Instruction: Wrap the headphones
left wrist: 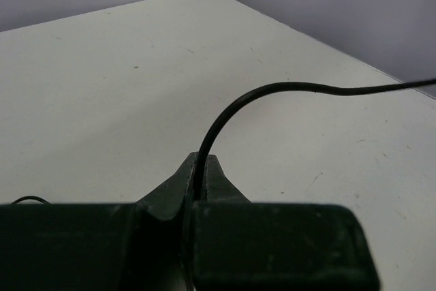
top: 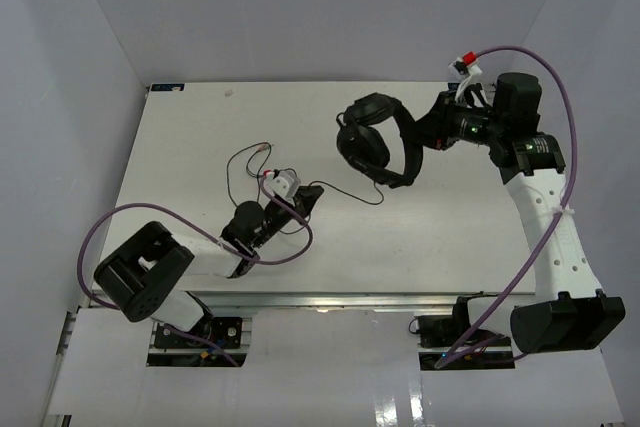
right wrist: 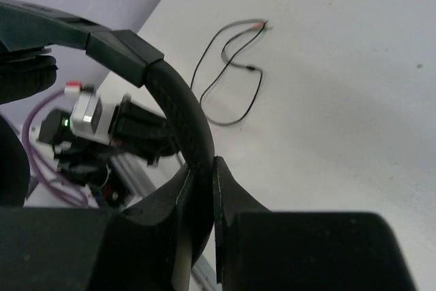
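White table [top: 180,147], pale walls [top: 300,7]: left jaws clamp the cord [left wrist: 286,85], right jaws the headband [right wrist: 184,114].

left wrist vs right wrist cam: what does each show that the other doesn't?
Left wrist only: the left hand shut on the thin black cord, which arcs away to the right. Right wrist only: the right hand clamped on the headband, the cord's loose loops ending in the reddish plug, and the left arm beyond. Both: white table, cord, pale wall.
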